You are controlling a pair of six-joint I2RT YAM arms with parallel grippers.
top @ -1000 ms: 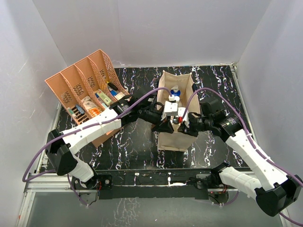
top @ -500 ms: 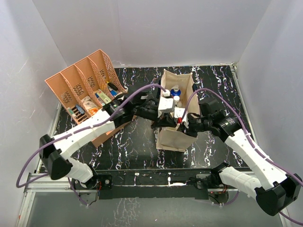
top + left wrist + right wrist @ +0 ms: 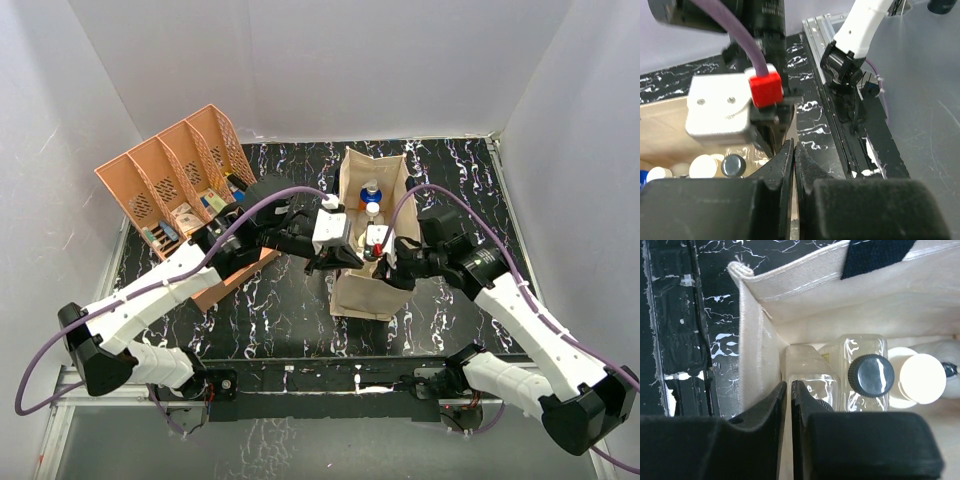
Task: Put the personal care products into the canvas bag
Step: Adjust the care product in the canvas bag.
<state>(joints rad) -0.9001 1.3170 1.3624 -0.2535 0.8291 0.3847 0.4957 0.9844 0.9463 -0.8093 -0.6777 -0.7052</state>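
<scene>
Working at the canvas bag [image 3: 355,293]: left gripper [image 3: 793,150] is shut on nothing above its rim, right gripper [image 3: 789,389] is inside its mouth. Bottles [image 3: 862,372] stand inside. I'd keep off the rim and move gently. The orange tray [image 3: 170,185] crowds ten o'clock, so room to withdraw lies toward six.

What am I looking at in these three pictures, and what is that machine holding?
It is a robot with two arms, the left arm and the right arm, bolted at the near edge of a black marbled table. The wide picture comes from a camera above and behind them. The two close-ups come from a camera on each wrist. On the table stand a canvas bag and an orange tray of small items. Inside the bag stand small bottles. The left claw and the right claw are both closed, and neither pinches the bag's rim. Neither holds a bottle.
</scene>
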